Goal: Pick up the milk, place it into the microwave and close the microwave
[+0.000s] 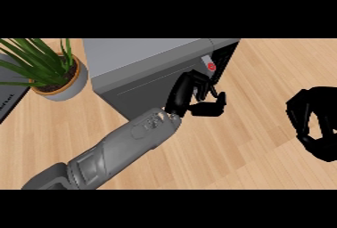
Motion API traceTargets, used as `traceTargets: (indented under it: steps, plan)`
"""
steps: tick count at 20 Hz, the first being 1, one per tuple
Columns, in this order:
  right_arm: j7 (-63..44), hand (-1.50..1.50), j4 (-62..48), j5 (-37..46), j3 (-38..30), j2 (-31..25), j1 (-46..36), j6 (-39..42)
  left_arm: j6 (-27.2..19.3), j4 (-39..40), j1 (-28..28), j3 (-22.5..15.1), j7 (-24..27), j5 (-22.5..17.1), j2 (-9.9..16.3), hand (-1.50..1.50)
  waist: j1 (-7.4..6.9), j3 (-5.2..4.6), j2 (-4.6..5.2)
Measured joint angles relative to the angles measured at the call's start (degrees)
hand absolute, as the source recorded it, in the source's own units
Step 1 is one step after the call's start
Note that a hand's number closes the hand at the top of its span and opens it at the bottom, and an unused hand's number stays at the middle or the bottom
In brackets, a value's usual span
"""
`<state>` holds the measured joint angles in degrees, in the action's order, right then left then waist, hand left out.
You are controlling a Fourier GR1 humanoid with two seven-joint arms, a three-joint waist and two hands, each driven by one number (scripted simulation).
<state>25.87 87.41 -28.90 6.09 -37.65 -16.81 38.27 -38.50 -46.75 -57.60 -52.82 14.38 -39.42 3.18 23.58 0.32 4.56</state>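
The grey microwave (145, 62) stands at the upper middle of the wooden counter, its front face turned toward me and its door lying flat against the body. A red button (211, 67) marks its dark control panel at the right end. My left hand (191, 95) rests against the front face just below that panel, fingers relaxed and holding nothing. At the right edge, my right hand (313, 120) hangs open and still above the counter, also holding nothing. No milk shows anywhere; I cannot see inside the microwave.
A potted green plant (49, 67) sits at the upper left beside the microwave. A dark flat object (10, 100) lies at the left edge. Bare wooden counter (250, 151) stretches between my two hands.
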Motion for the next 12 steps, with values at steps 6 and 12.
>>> traceTargets:
  steps: [6,12]
  plan:
    - [-1.5,1.5,4.0,-1.0,1.7,-0.3,-0.2,0.6,-1.3,0.4,0.0,0.0,0.7,-1.0,0.2,1.5,1.1,0.0,-0.09]
    - [-2.7,1.5,7.2,-2.0,3.1,-0.2,0.2,0.9,-2.8,0.0,0.6,0.0,1.8,-1.7,0.6,1.5,1.82,0.0,-0.16]
